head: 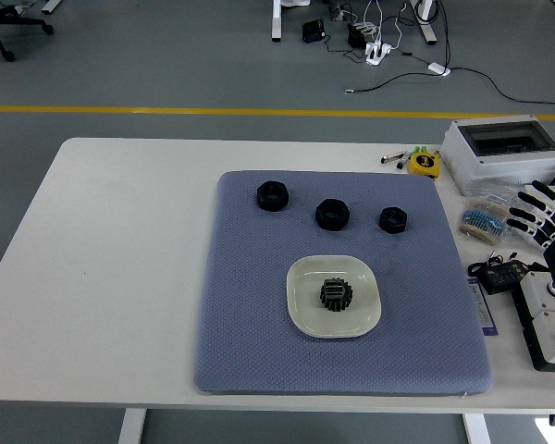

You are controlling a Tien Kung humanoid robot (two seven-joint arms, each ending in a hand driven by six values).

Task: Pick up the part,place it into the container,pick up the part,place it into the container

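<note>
Three black nut-like parts lie in a row on the blue-grey mat (259, 314): one at the left (272, 195), one in the middle (332, 214), one at the right (393, 219). A white dish (304, 277) sits on the mat in front of them with a dark gear (336, 294) in it. My right hand (542, 211) is at the right edge of the table, fingers spread and empty, well right of the mat. My left hand is out of view.
A grey box with a clear lid (499, 151) stands at the back right. A yellow tape measure (425, 163), a bag of small components (484, 222), a black adapter (502, 274) and a button box (550, 319) crowd the right side.
</note>
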